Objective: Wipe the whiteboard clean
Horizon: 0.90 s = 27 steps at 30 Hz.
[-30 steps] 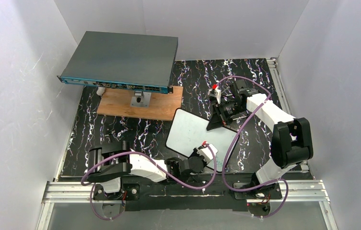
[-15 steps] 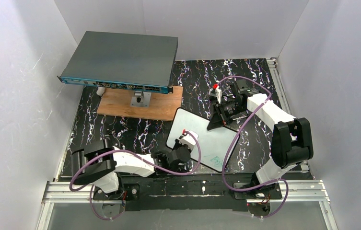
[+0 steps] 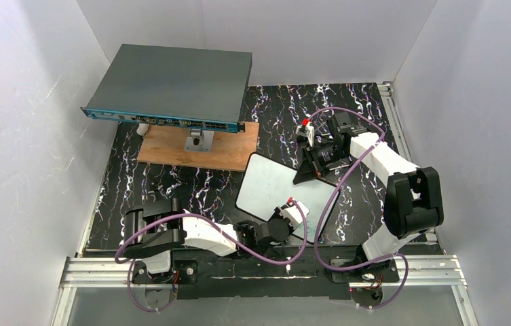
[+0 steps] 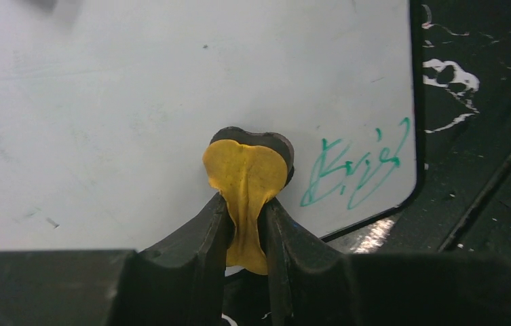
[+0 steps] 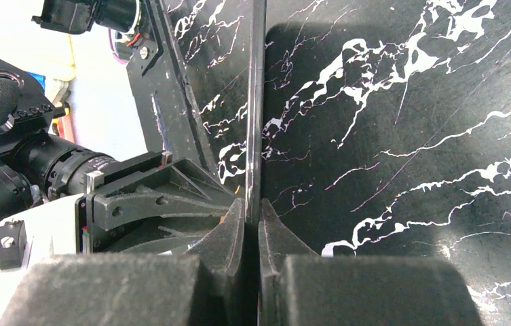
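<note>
Whiteboard (image 3: 271,185): tilted over the worktop (image 3: 171,187), centre-right, long axis running far-left to near-right.
Left fingers (image 4: 198,238): pressed onto a yellow pad (image 4: 245,173), whose tip touches the board.
Right fingers (image 5: 229,238): pinching the board's own far edge.
Key relation: the green writing (image 4: 357,163) lies just right of the pad, by the near-right corner; the left arm is nearer.
Surface: mostly white, with faint smears.
Room: tight at that corner, with the cable (image 3: 327,204) beside it; the box (image 3: 171,85) and plank (image 3: 171,146) are well apart.

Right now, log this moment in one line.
left claw: shut on yellow wiping pad, against whiteboard | right claw: clamps whiteboard edge | remaining: green writing
</note>
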{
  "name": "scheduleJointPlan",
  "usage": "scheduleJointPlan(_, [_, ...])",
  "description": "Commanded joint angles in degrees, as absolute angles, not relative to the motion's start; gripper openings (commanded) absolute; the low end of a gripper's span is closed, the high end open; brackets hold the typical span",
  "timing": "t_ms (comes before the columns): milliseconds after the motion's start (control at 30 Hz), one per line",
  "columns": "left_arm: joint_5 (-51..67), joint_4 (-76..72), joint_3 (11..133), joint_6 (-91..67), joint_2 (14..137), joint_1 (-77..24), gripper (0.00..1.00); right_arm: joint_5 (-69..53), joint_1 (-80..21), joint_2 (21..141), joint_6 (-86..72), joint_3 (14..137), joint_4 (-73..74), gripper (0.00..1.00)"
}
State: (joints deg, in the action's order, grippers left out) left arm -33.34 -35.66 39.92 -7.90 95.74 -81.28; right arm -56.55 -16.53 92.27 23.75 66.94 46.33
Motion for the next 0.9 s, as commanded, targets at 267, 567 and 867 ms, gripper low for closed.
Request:
scheduleJointPlan(267, [-25.25,-38.81,45.60,-8.44,98.91,-82.51,0.00,-60.10,-16.05,86.72,15.81,65.28,40.13,0.01])
scheduleJointPlan(567, [-34.87,-41.00,35.87,-12.23,89.73,-78.60,0.00,-59.64,-15.12,86.12,17.17,65.04,40.75,0.01])
scheduleJointPlan(867, [-26.73,-36.38,34.37,-16.72,87.58,-72.01,0.00,-58.67,-14.60,86.28,17.52,65.04,40.78,0.01])
